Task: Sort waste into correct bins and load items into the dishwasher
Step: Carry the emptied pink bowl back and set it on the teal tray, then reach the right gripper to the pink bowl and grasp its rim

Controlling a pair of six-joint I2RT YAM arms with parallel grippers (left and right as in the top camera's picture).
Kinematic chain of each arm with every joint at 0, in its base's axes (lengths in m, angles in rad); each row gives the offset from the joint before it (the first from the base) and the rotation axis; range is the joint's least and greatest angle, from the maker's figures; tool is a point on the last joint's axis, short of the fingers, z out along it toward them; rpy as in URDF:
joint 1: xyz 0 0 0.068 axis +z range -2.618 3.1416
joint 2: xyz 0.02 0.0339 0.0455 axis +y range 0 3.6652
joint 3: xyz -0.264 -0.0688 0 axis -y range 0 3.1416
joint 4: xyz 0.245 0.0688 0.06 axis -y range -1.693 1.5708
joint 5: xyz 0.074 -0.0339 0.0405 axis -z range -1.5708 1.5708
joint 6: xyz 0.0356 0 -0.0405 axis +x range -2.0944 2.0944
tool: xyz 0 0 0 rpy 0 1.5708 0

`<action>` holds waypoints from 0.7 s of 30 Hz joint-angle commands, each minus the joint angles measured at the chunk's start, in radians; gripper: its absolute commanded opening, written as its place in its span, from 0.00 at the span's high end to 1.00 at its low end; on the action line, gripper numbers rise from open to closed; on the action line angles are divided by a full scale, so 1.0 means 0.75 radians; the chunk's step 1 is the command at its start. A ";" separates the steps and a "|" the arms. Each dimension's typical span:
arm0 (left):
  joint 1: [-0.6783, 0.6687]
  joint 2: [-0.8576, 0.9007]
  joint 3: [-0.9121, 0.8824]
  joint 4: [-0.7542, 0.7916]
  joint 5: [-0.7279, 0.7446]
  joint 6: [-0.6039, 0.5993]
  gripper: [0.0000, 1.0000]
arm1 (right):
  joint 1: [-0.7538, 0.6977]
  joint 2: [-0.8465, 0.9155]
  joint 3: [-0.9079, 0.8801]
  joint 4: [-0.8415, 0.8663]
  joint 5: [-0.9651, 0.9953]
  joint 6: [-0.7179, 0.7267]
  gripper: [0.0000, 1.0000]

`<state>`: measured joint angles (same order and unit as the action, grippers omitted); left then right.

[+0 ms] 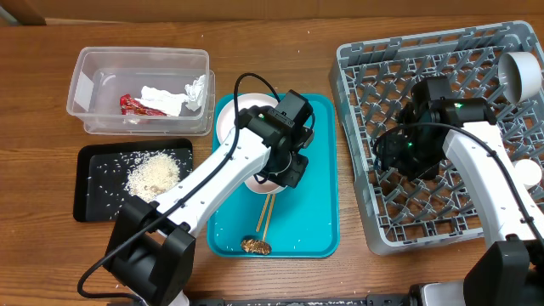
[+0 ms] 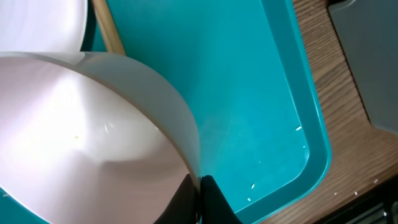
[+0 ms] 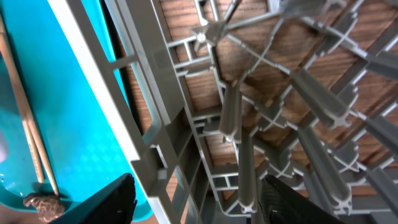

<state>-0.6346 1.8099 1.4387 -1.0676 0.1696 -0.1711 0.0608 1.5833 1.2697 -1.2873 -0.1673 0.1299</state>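
Note:
My left gripper [image 1: 276,174] is shut on the rim of a white bowl [image 2: 93,137] over the teal tray [image 1: 314,212]; the fingers [image 2: 200,199] pinch the bowl's wall. The bowl shows under the gripper in the overhead view [image 1: 259,180]. A white plate [image 1: 236,115] lies at the tray's back. Wooden chopsticks [image 1: 265,217] and a brown food scrap [image 1: 255,246] lie at the tray's front. My right gripper [image 1: 398,153] is open and empty above the left part of the grey dish rack [image 1: 374,229]; its fingers [image 3: 196,202] straddle the rack's wall.
A clear bin [image 1: 140,89] at the back left holds a red wrapper and white tissue. A black tray [image 1: 102,200] holds spilled rice. A white cup [image 1: 520,75] lies in the rack's far right corner, and a small white item [image 1: 529,172] sits at its right edge.

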 commanded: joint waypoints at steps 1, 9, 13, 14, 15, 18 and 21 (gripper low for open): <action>0.000 -0.019 -0.010 0.003 -0.042 -0.063 0.81 | 0.007 -0.007 0.055 -0.018 0.013 -0.004 0.33; 0.013 -0.044 -0.002 -0.040 -0.043 -0.067 0.73 | 0.007 -0.016 0.278 -0.101 0.013 -0.002 0.33; 0.080 -0.138 -0.001 -0.052 -0.085 -0.133 0.73 | 0.019 -0.017 0.394 -0.117 0.008 0.001 0.33; 0.109 -0.170 -0.001 -0.055 -0.093 -0.147 0.73 | 0.027 -0.017 0.410 -0.116 -0.003 0.001 0.33; 0.141 -0.204 -0.001 -0.057 -0.099 -0.163 0.73 | 0.038 -0.017 0.418 -0.111 -0.025 0.000 0.33; 0.260 -0.304 -0.001 -0.068 -0.101 -0.197 0.72 | 0.080 -0.014 0.417 -0.092 -0.119 0.000 0.33; 0.388 -0.383 -0.001 -0.085 -0.090 -0.237 0.67 | 0.144 -0.014 0.399 -0.067 -0.154 0.001 0.33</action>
<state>-0.4091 1.5818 1.4380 -1.1213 0.1158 -0.2935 0.1303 1.5829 1.5631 -1.3495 -0.2276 0.1303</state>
